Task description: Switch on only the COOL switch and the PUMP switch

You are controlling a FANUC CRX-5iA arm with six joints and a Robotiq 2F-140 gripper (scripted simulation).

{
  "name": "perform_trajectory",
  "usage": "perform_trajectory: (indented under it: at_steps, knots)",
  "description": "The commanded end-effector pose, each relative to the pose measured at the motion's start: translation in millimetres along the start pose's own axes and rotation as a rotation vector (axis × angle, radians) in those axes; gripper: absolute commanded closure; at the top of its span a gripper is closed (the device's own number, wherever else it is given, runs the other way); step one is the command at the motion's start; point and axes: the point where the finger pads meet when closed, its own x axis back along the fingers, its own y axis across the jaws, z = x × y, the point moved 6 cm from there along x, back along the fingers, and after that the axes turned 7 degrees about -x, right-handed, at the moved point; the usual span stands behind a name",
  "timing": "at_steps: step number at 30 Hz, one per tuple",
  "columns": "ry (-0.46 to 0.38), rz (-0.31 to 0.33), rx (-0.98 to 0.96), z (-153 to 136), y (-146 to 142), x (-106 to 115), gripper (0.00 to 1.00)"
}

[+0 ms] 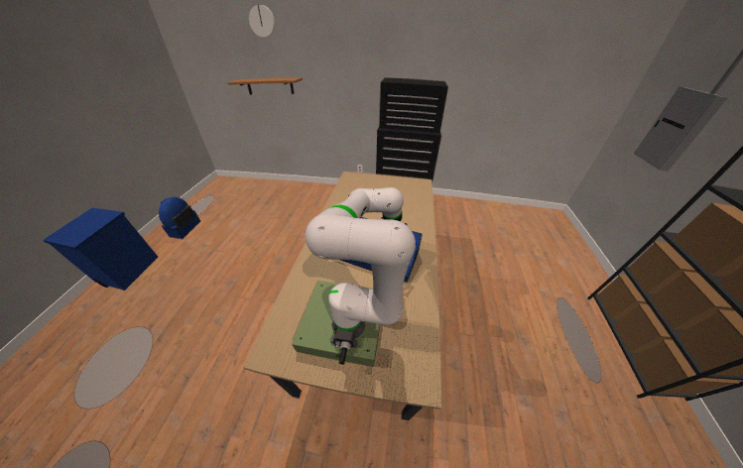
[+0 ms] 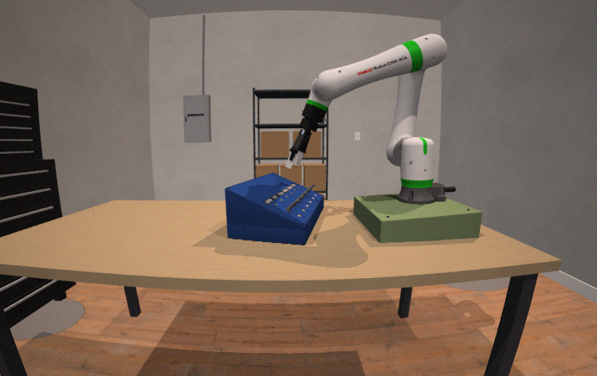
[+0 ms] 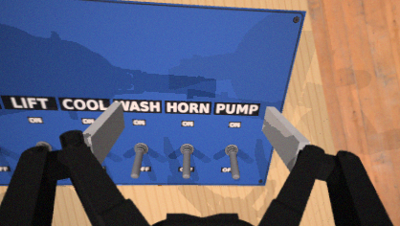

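hand [image 3: 191, 131] wide, holding nothing, above console [image 2: 272, 207] on bench [image 2: 151, 247]. three levers seen whole, all off: wash [image 3: 138, 160], horn [image 3: 186, 160], pump [image 3: 233, 161] low in view; cool hidden behind pad [image 3: 105, 130].

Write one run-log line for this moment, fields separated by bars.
hand: open, empty, above console | PUMP lever: OFF | COOL lever: hidden | contact: none

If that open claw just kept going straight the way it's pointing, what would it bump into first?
Probably the blue console's sloped panel. The gripper hangs open and empty above it, aimed at the toggle row; the WASH, HORN and PUMP levers lie between its fingers, so one might touch first. Depth is uncertain.
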Motion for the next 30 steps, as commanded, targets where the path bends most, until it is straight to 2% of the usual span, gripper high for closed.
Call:
perform_trajectory:
  at_steps: [1,12,21,30]
  knots:
    - [0.000,0.000,0.000,1.3,8.2,0.1,0.00]
    - [0.000,0.000,0.000,6.0,46.5,0.1,0.00]
    - [0.000,0.000,0.000,7.9,62.0,0.1,0.00]
    - [0.000,0.000,0.000,8.2,64.5,0.1,0.00]
